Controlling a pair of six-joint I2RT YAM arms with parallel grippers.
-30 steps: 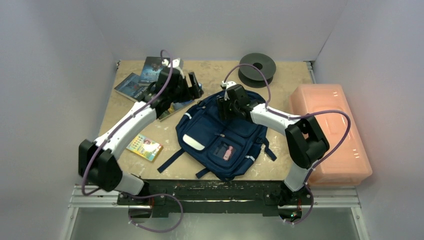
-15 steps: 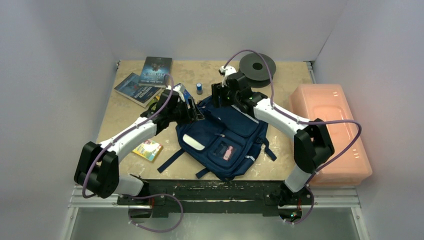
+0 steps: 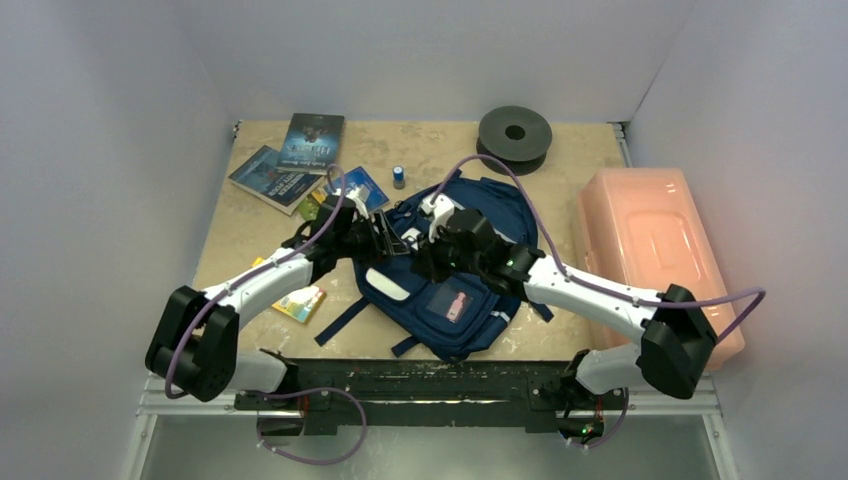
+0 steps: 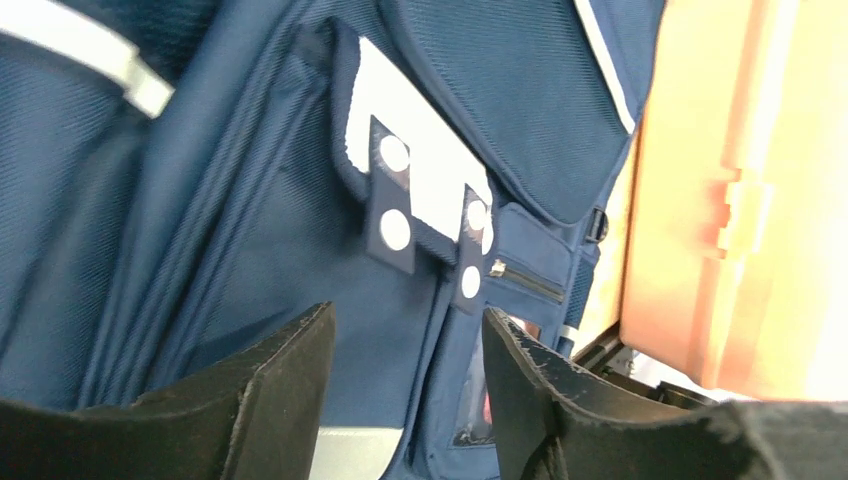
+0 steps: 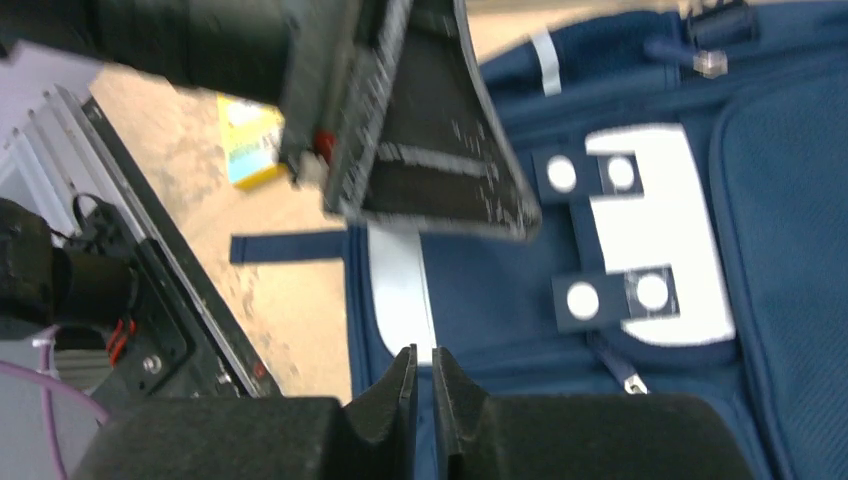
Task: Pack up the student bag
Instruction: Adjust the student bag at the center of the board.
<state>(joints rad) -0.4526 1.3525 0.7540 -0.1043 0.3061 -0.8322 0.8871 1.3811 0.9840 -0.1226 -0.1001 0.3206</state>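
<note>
The student bag (image 3: pixel 440 315), navy with white buckle patches, lies flat in the middle of the table, its front pockets facing up. My left gripper (image 3: pixel 398 244) hovers over its upper left part, open, with nothing between the fingers. In the left wrist view, the left gripper (image 4: pixel 408 345) frames the bag's front pocket (image 4: pixel 400 200). My right gripper (image 3: pixel 424 264) is just beside it over the bag's front. In the right wrist view, the right gripper (image 5: pixel 421 365) is shut to a thin slit and holds nothing, above the bag's white patch (image 5: pixel 650 240).
Books (image 3: pixel 290 165) lie at the far left, with a small blue bottle (image 3: pixel 398 176) and a dark spool (image 3: pixel 514 130) at the back. A pink translucent box (image 3: pixel 650 250) stands on the right. A yellow booklet (image 3: pixel 300 302) lies left of the bag.
Both grippers have come from the bag's far end toward its front pockets and now meet there. The right gripper has closed; the left has narrowed but stays open.
</note>
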